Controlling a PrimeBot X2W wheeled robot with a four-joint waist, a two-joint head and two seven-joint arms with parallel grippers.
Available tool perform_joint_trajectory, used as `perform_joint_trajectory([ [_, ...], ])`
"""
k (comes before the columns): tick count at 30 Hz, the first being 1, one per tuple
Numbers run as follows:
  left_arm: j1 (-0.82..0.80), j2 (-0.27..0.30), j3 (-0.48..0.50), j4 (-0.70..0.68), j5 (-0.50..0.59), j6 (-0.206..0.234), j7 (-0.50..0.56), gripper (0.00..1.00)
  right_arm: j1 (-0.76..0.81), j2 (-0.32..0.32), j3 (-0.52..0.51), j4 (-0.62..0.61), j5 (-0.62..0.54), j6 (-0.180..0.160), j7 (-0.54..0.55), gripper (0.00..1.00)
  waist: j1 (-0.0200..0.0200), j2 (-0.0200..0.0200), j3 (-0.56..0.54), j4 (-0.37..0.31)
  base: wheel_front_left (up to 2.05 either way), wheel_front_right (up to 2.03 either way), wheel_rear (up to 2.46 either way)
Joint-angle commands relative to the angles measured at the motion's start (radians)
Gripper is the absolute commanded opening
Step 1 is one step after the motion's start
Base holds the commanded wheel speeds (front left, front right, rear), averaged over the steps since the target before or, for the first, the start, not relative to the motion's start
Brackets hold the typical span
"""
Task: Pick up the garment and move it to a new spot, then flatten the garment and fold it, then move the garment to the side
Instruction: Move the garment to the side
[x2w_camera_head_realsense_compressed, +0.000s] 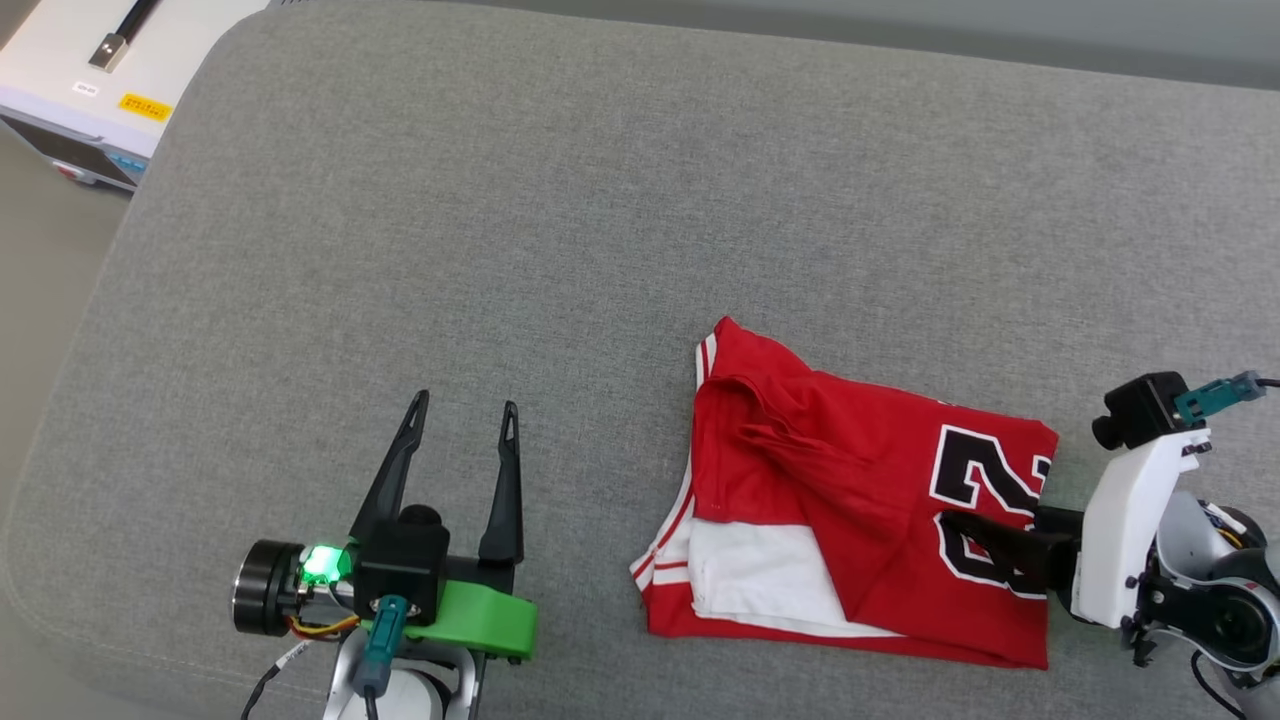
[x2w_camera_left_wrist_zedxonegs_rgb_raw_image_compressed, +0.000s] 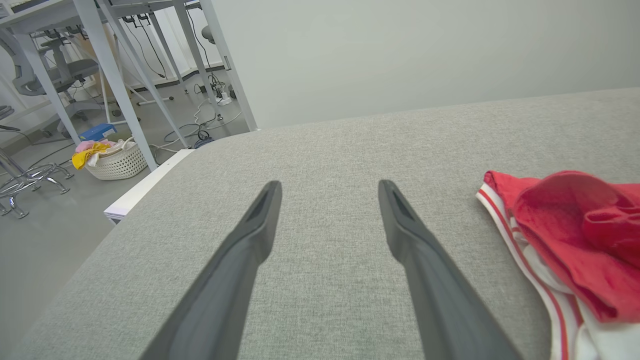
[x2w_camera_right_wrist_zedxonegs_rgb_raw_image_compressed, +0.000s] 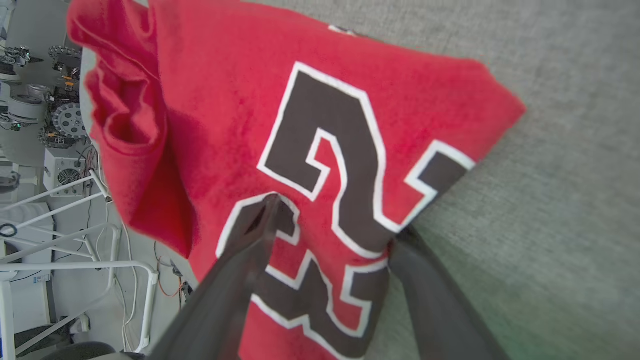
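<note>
Now the folded garment lies on the grey cushion at four o'clock in the head view. The right gripper, spread wide, straddles its three-o'clock edge unpinched. The left gripper, at seven o'clock, gapes empty.

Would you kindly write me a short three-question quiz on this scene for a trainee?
1. True or false: the left gripper is holding the jersey.
2. Besides red and the dark number print, which colour shows on the jersey? A white; B blue; C yellow.
3. Fill in: the right gripper has its jaws ___, with one finger lying on top of the number print.

Key
1. False: it is open over the grey cushion, apart from the jersey.
2. A.
3. Open.
</note>
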Motion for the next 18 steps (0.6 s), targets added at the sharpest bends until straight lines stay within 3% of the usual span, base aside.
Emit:
perform_joint_trajectory([
  [1, -0.020, -0.006, -0.002, 0.002, 0.008, -0.004, -0.006, 1.00, -0.001, 0.021, 0.035, 0.023, 0.003, -0.001, -0.010, 1.00, 0.0000, 0.0000, 0.004, 0.004, 0.00, 0.00, 0.00],
  [2, -0.021, -0.006, -0.003, 0.003, 0.008, -0.004, -0.006, 1.00, -0.005, 0.020, 0.045, 0.025, 0.003, -0.001, -0.019, 1.00, 0.0000, 0.0000, 0.003, 0.004, 0.00, 0.00, 0.00],
  [3, -0.022, -0.006, -0.004, 0.004, 0.008, -0.004, -0.006, 1.00, -0.009, 0.014, 0.058, 0.029, -0.001, -0.001, -0.031, 0.25, 0.0000, 0.0000, 0.003, 0.004, 0.00, 0.00, 0.00],
  [4, -0.021, -0.006, -0.004, 0.005, 0.008, -0.003, -0.006, 1.00, -0.012, 0.009, 0.066, 0.031, -0.003, -0.001, -0.043, 0.00, 0.0000, 0.0000, 0.001, 0.004, 0.00, 0.00, 0.00],
  [18, 0.012, -0.005, -0.001, 0.018, 0.001, 0.006, -0.006, 1.00, -0.074, -0.116, 0.130, -0.119, 0.003, -0.001, -0.217, 0.00, 0.0000, 0.0000, -0.065, -0.066, 0.00, 0.00, 0.00],
])
